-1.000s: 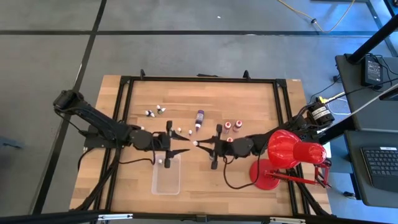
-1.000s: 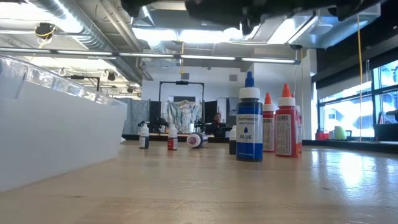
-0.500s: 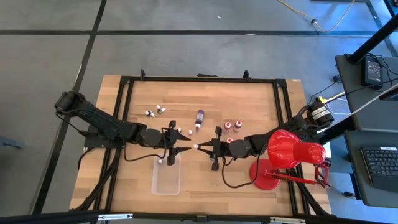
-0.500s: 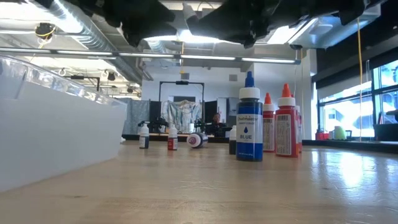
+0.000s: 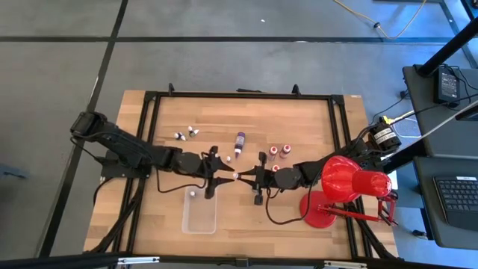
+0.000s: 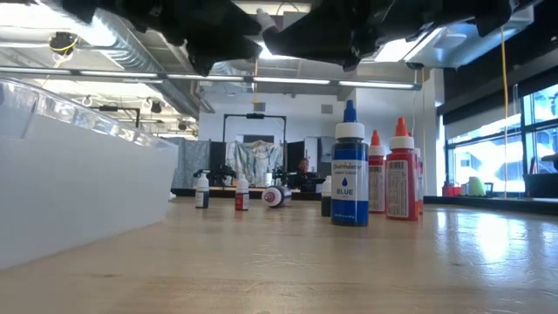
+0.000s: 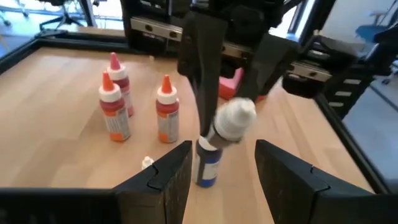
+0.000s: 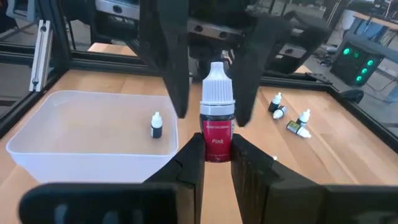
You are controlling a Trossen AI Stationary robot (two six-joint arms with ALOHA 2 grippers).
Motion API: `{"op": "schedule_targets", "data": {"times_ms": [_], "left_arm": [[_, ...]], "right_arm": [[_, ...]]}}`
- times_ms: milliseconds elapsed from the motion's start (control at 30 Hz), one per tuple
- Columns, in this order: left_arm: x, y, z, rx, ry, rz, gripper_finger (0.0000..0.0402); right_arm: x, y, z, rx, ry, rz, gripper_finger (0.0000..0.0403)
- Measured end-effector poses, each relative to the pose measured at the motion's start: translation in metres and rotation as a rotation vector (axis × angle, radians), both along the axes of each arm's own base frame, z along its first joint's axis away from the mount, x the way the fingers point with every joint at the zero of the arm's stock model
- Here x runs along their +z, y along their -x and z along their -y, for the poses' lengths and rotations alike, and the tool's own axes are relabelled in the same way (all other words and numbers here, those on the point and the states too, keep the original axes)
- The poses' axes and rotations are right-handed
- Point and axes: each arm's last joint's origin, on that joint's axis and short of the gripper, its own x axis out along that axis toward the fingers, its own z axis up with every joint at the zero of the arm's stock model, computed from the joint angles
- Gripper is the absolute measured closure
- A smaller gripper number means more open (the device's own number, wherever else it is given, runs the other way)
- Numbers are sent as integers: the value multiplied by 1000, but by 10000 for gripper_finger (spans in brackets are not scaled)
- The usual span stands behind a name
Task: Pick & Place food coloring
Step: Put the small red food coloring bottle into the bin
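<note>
- The right gripper (image 8: pixel 216 163), at table centre, clamps a small white-capped pink food coloring bottle (image 8: pixel 216 118).
- The left gripper (image 7: pixel 222 163), at its 9 o'clock, straddles the cap with fingers parted.

At the bottom centre of the frame, the right gripper (image 8: pixel 216 155) pinches a small dropper bottle with a white cap and a dark red label reading "Pink" (image 8: pixel 217 112), upright between its dark fingers (image 8: pixel 190 163). Just behind it, in the upper centre, the left gripper (image 8: pixel 211 81) faces it with its two dark fingers spread on either side of the bottle's cap. At left lies a clear rectangular plastic tray (image 8: pixel 43 134) holding one tiny white-capped black bottle (image 8: pixel 157 125). At right, four tiny white-capped bottles (image 8: pixel 289 116) sit on the pale wooden table (image 8: pixel 348 168).
</note>
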Motion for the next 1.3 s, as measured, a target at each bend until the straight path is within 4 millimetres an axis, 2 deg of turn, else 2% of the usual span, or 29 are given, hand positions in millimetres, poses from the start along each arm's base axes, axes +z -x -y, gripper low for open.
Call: {"op": "schedule_targets", "data": {"times_ms": [233, 467, 767, 1300], "left_arm": [[28, -9, 0, 8, -14, -144, 231], [37, -15, 4, -32, 18, -170, 231], [28, -24, -2, -28, 26, -221, 231], [31, -25, -3, -39, 10, -187, 239]], "right_arm": [[-3, 1, 0, -7, -15, -28, 336], [-4, 1, 0, -7, -13, -35, 336], [-5, 1, 0, -7, -11, -44, 336], [-5, 2, 1, -8, -7, -51, 336]]}}
